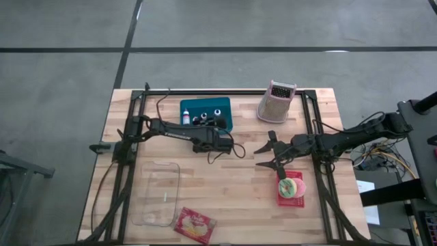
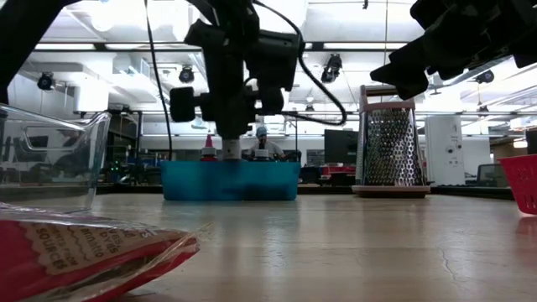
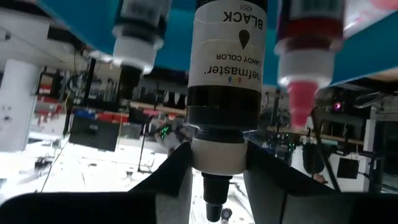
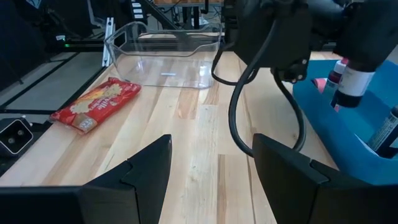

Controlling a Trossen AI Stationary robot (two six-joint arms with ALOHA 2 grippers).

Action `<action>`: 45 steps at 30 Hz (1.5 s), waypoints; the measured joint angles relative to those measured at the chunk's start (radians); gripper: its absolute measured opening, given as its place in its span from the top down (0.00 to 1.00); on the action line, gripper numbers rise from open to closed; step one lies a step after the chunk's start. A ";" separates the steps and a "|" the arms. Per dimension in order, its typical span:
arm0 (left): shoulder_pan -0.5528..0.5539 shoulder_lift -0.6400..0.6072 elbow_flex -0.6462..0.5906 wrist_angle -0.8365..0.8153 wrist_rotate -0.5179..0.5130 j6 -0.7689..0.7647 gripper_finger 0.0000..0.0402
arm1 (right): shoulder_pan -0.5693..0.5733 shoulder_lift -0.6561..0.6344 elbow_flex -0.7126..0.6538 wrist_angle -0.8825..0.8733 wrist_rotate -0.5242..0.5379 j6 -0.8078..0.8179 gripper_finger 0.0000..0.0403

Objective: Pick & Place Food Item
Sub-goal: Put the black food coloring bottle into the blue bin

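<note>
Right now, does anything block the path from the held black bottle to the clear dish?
Nothing visible does. The left gripper holds the black candy-colour bottle above the teal bin; bare table lies between it and the clear dish.

A pale wooden table [image 1: 225, 178] carries a teal tray [image 1: 205, 114] and a metal grater [image 1: 276, 101] along its far edge. A clear glass dish [image 1: 158, 193] lies near the front left corner, with a red snack packet [image 1: 194, 225] just beside it at the front edge. A red basket [image 1: 291, 188] sits toward the right edge.
</note>
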 joint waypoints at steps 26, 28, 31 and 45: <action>0.109 0.001 -0.109 0.191 0.107 0.191 0.73 | 0.000 0.000 0.000 0.001 0.000 0.002 0.46; 0.109 0.001 -0.121 0.200 0.117 0.194 0.73 | 0.000 0.000 0.000 0.001 0.000 0.002 0.46; 0.109 0.001 -0.133 0.207 0.118 0.192 0.73 | 0.000 0.000 0.000 0.001 0.000 0.003 0.46; 0.109 0.000 -0.147 0.225 0.117 0.191 0.73 | 0.000 0.000 0.000 0.002 0.000 0.006 0.46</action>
